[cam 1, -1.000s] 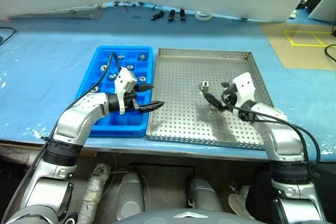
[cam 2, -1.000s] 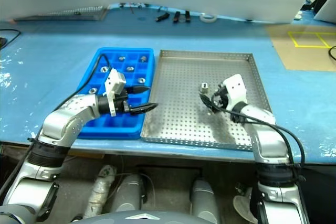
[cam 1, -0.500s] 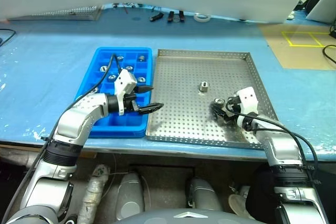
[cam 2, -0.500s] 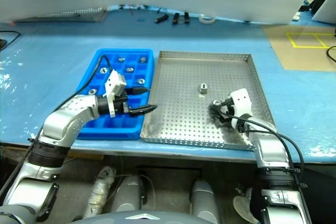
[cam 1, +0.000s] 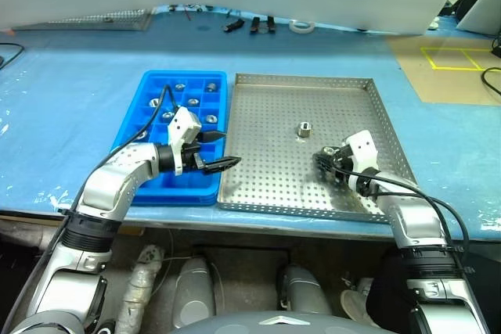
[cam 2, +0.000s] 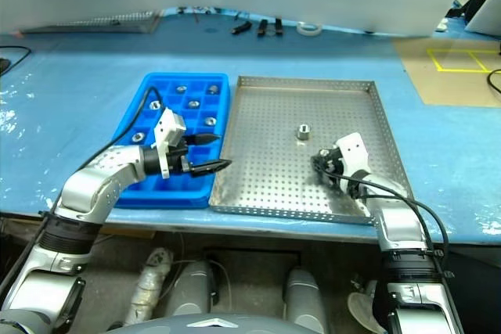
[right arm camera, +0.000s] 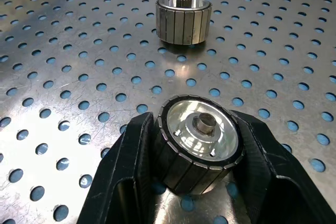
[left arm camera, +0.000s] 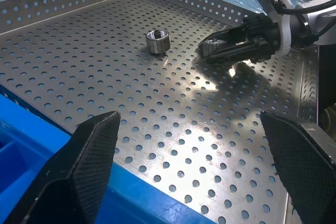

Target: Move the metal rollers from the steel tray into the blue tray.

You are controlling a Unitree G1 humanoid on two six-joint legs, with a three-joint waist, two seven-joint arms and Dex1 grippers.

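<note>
Right wrist view: right hand [right arm camera: 197, 182] clamped on a roller [right arm camera: 199, 148] in the steel tray [cam 1: 266, 107].
Second roller [cam 1: 304, 128]: loose, farther off.
Left hand [cam 1: 219, 152]: fingers apart, over blue tray's [cam 1: 149, 87] near right edge.

bare perforated floor of the steel tray [cam 1: 266, 154] is lying open between the left claw [cam 1: 221, 151] and the right claw [cam 1: 322, 163]. one loose roller [cam 1: 304, 128] is standing just beyond the right claw, its nearest obstacle.

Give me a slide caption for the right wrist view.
Right gripper clamps a ribbed silver metal roller on the perforated steel tray; another roller stands beyond.
</note>
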